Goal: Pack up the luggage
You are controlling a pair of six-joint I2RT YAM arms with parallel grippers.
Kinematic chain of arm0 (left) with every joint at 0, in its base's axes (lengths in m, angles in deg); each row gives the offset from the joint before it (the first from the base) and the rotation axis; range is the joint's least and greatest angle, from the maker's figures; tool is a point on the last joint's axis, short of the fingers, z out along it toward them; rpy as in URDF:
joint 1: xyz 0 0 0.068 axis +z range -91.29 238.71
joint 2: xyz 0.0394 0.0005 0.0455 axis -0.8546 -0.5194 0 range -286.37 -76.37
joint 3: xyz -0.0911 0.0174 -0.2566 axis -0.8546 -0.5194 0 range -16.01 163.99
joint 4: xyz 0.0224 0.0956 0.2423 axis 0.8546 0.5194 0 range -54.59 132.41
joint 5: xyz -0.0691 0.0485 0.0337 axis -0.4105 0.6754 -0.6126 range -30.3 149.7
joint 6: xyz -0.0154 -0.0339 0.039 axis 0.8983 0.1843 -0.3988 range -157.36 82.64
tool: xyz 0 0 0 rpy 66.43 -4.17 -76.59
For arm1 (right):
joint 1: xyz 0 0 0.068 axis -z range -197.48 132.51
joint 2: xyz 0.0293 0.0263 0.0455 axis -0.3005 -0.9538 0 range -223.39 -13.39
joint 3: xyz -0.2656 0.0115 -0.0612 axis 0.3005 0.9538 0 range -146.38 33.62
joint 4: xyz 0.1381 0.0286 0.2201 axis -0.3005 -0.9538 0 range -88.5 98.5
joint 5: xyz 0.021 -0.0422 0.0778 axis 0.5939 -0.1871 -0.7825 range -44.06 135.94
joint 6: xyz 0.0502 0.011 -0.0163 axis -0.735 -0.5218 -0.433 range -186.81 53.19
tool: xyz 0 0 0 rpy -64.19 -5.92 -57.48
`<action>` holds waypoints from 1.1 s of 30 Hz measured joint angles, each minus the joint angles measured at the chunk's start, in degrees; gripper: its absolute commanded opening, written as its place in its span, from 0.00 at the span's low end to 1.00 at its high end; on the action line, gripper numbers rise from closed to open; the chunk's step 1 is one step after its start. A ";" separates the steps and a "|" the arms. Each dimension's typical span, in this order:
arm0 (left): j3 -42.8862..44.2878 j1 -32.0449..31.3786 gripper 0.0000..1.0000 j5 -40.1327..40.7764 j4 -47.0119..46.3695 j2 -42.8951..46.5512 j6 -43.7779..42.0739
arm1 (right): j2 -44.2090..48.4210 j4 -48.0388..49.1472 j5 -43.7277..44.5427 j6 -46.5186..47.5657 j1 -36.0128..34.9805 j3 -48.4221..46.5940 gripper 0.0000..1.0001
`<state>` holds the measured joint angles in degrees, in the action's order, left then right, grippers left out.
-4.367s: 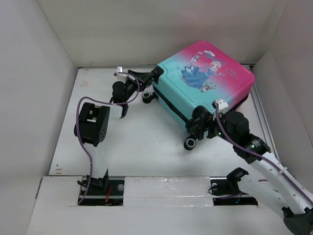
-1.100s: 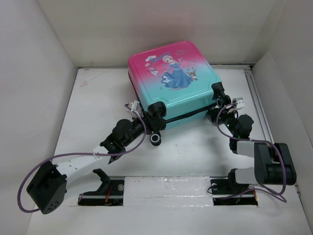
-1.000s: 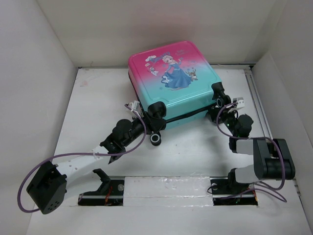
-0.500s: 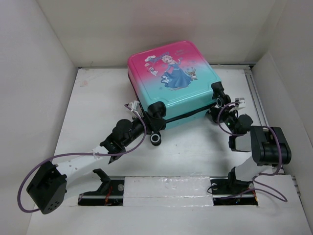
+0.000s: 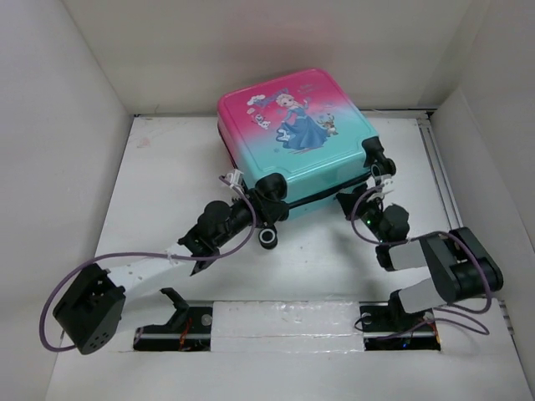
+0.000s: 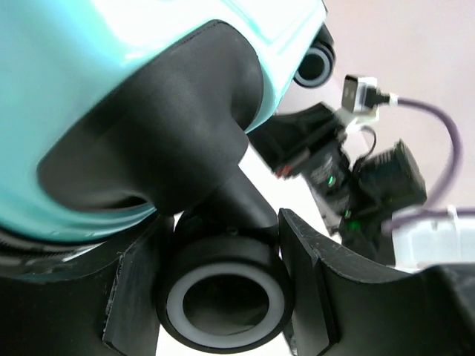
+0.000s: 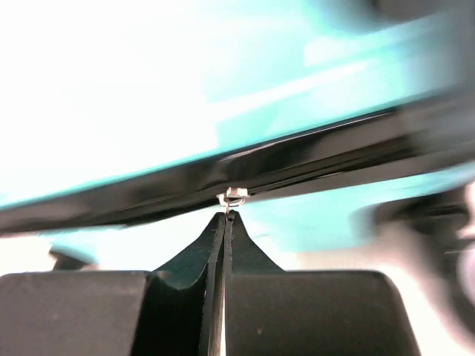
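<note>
1. The luggage (image 5: 297,134) lies flat on the white surface (image 5: 167,184), toward the far middle. Its printed pink-to-teal face is up and its wheeled end is turned toward the arm bases.
2. The shell looks closed, with a black zipper band (image 7: 312,152) running along the near teal side.
3. The left gripper (image 6: 223,252) reaches in at the suitcase's near left corner. Its jaws stand about half wide, one on each side of a black caster wheel (image 6: 223,297), and both fingers sit against it.
4. Above that wheel is the black corner housing (image 6: 163,141) set into the teal shell. A second wheel (image 6: 315,63) shows at the far corner.
5. The right gripper (image 7: 226,216) is at the near right side with its jaws pressed fully together.
6. Its tips sit just under a small metal zipper slider (image 7: 235,196) on the band. Whether they pinch its tab cannot be told.
</note>
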<state>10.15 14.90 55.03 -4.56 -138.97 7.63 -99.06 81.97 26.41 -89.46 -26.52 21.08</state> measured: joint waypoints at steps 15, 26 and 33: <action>10.25 -4.42 0.00 -5.27 -3.02 -14.08 5.73 | 14.99 -20.65 34.29 6.56 -36.85 -2.89 0.00; 11.69 -5.55 0.00 -2.40 1.79 -12.74 3.28 | 30.27 -38.66 34.12 4.22 -47.89 -2.38 0.00; 9.51 -5.62 0.00 1.73 5.20 -7.72 0.81 | 40.44 -49.48 32.13 4.11 -28.65 -1.07 0.36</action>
<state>19.65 9.28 56.76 0.64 -146.69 8.44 -58.63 32.49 58.54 -85.35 -55.18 20.01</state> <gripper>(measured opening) 0.491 0.248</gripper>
